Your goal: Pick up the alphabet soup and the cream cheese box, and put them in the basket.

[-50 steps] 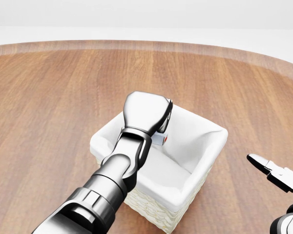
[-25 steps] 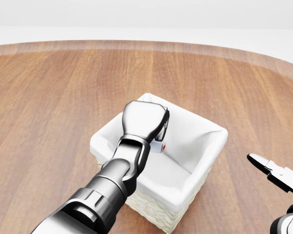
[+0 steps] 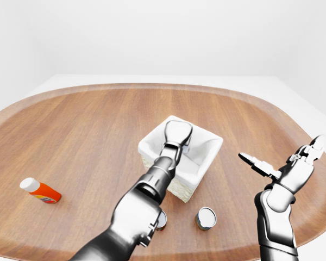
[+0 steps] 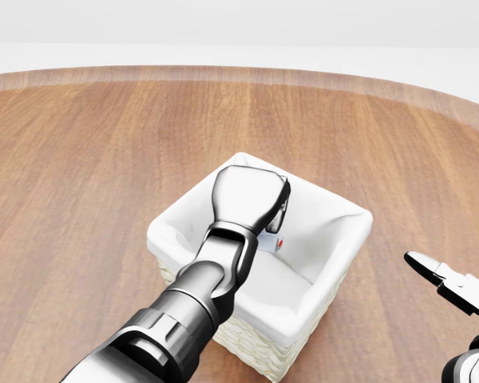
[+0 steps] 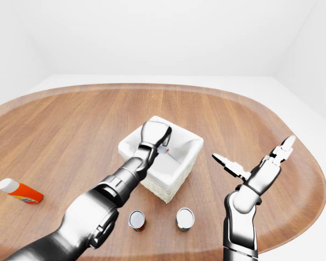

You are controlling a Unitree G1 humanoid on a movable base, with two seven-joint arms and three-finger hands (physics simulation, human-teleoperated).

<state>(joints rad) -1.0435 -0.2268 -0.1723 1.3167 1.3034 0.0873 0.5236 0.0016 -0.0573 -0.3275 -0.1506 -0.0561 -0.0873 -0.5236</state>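
My left hand (image 4: 276, 227) reaches down into the white-lined wicker basket (image 4: 340, 209), seen mid-table in the head view. Its fingers are closed round a small white box with a red mark, the cream cheese box (image 4: 272, 242), which peeks out under the palm. Most of the box is hidden by the hand. Two cans stand below the basket in the right-eye view, one with a red side (image 5: 137, 220) and one greyish (image 5: 185, 218). I cannot tell which is the alphabet soup. My right hand (image 5: 252, 154) hovers to the basket's right, fingers spread, holding nothing.
An orange bottle with a white cap (image 3: 39, 191) lies at the far left of the round wooden table (image 3: 87, 125). The table's raised rim (image 3: 152, 86) curves along the top, with white floor beyond it.
My left hand has sunk lower into the basket with the box, then shifted a little to the right. The right hand and the camera have stayed still.
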